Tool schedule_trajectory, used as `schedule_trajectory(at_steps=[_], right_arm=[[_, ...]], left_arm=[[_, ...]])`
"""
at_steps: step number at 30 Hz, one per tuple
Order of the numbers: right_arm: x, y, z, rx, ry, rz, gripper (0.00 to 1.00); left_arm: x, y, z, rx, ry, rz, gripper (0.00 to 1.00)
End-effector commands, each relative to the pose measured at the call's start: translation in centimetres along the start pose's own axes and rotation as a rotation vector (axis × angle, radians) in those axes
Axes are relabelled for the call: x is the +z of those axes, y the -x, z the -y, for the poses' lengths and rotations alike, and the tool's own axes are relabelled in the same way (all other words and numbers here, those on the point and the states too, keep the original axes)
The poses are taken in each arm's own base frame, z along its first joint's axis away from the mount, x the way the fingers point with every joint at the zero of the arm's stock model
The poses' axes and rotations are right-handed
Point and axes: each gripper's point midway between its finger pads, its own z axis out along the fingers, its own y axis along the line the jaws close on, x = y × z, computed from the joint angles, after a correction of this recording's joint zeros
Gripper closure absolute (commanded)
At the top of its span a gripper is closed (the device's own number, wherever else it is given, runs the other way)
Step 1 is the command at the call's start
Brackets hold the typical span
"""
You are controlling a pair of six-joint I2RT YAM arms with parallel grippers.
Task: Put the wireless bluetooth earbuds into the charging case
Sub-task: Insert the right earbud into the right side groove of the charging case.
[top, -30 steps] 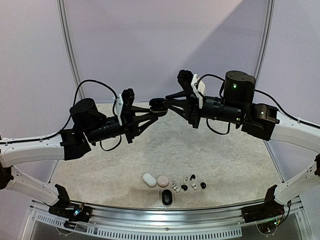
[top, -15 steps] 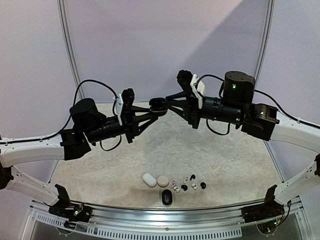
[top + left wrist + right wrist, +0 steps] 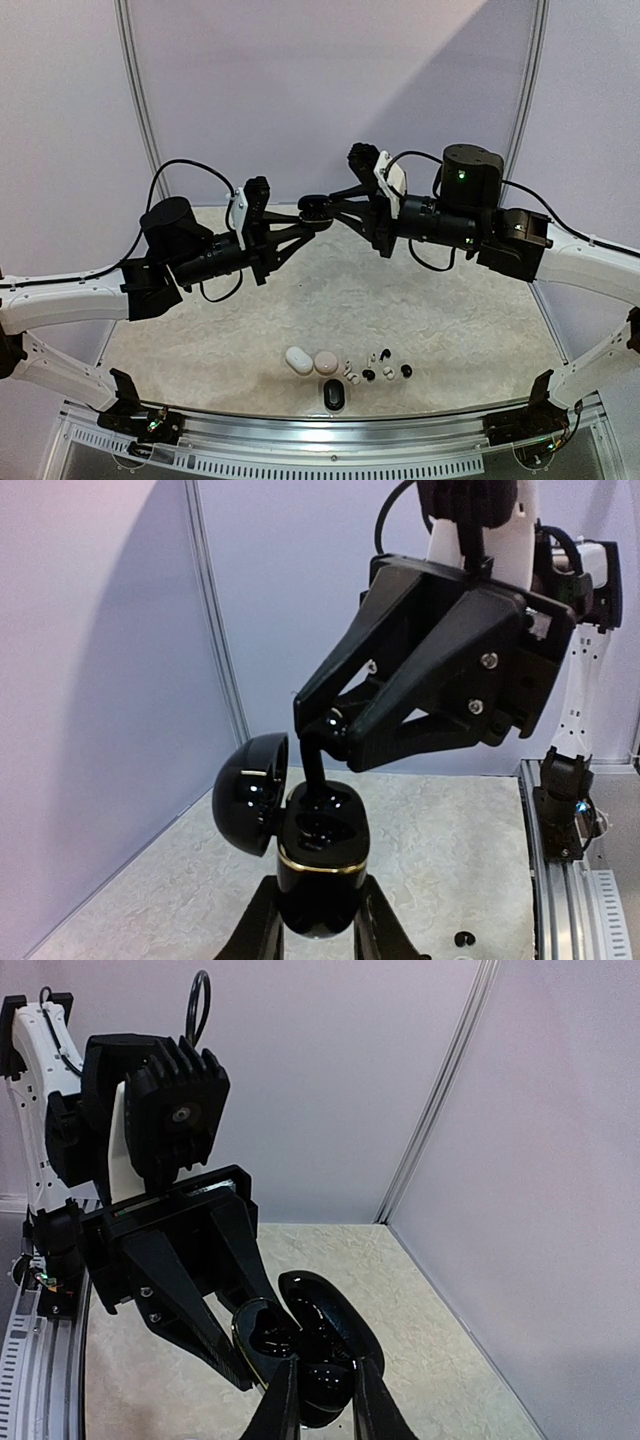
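Note:
High above the table, my left gripper (image 3: 303,222) (image 3: 320,925) is shut on a glossy black charging case (image 3: 313,210) (image 3: 320,875) with a gold band. The case's lid (image 3: 250,793) (image 3: 335,1310) stands hinged open. My right gripper (image 3: 326,208) (image 3: 327,1405) is shut on a black earbud (image 3: 318,758) (image 3: 330,1385). It meets the case from the opposite side, and the earbud's stem reaches down into one of the case's wells (image 3: 322,815). The bud's tip is hidden inside the well. Several more loose earbuds, white (image 3: 352,379) and black (image 3: 368,375), lie on the table near the front edge.
A white case (image 3: 298,360), a pink case (image 3: 326,362) and a black case (image 3: 334,396) lie on the marbled table (image 3: 450,320) by the front rail (image 3: 330,425). Grey walls enclose the back and sides. One small black bud (image 3: 463,939) shows below the held case.
My right arm has shifted a little to the left, bringing its earbud closer into the open case. The left arm and the things on the table have not moved.

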Motion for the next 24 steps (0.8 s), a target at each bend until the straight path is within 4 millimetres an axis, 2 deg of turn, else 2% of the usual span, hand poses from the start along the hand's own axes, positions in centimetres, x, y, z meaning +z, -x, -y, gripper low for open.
schedule_trajectory(at_steps=[1, 4, 15, 24], right_arm=[[0.90, -1.93, 0.11, 0.008, -0.011, -0.063, 0.91], [0.90, -1.85, 0.07, 0.013, -0.007, -0.059, 0.88], [1.08, -1.74, -0.15, 0.022, 0.008, -0.055, 0.85], [1.19, -1.50, -0.13, 0.036, 0.009, -0.048, 0.87]], left_arm=[[-0.36, 2.14, 1.03, 0.030, -0.032, 0.076, 1.00], [-0.41, 2.14, 1.04, 0.032, -0.031, 0.076, 1.00], [-0.56, 2.13, 0.98, 0.036, -0.025, 0.079, 1.00], [-0.61, 2.18, 1.02, 0.040, -0.026, 0.083, 1.00]])
